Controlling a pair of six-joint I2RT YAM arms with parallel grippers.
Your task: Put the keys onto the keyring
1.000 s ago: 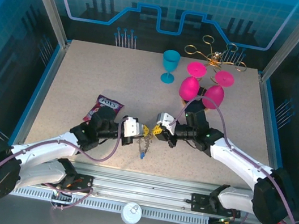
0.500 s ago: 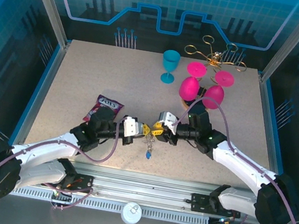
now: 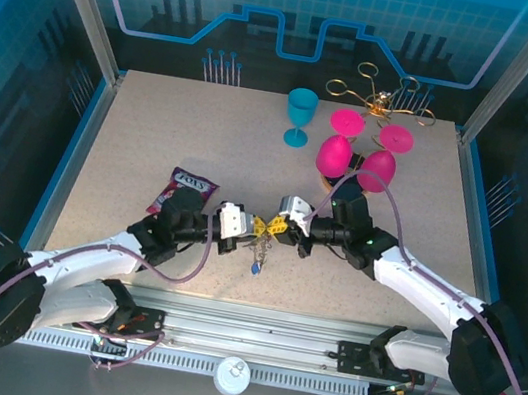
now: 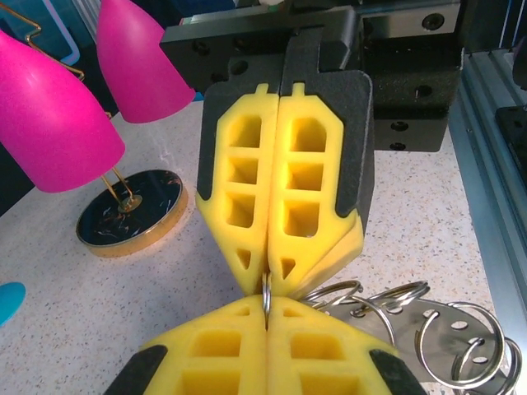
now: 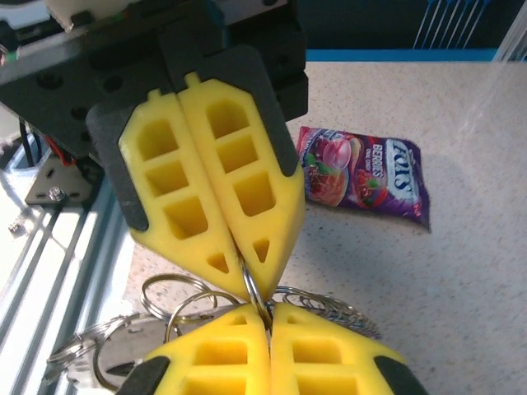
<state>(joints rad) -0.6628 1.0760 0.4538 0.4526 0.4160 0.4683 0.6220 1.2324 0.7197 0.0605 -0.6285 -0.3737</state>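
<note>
Top view: left gripper [image 3: 251, 226] and right gripper [image 3: 273, 227] meet tip to tip over the table's [image 3: 152, 138] near middle; keys [image 3: 257, 259] hang bunched just beneath.
Left wrist: both finger pairs pressed together, pinching one thin wire ring [image 4: 266, 292].
Right wrist: same shared pinch; split rings [image 5: 177, 298] crowd just beside it.

The table [image 3: 152, 138] is lit brightly and evenly, with soft shadows; a blue tint is lent by the walls [image 3: 3, 63]. In the wrist views the nearest yellow fingers [image 4: 214, 362] are blurred, the pink goblets [image 4: 49, 123] softened
</note>
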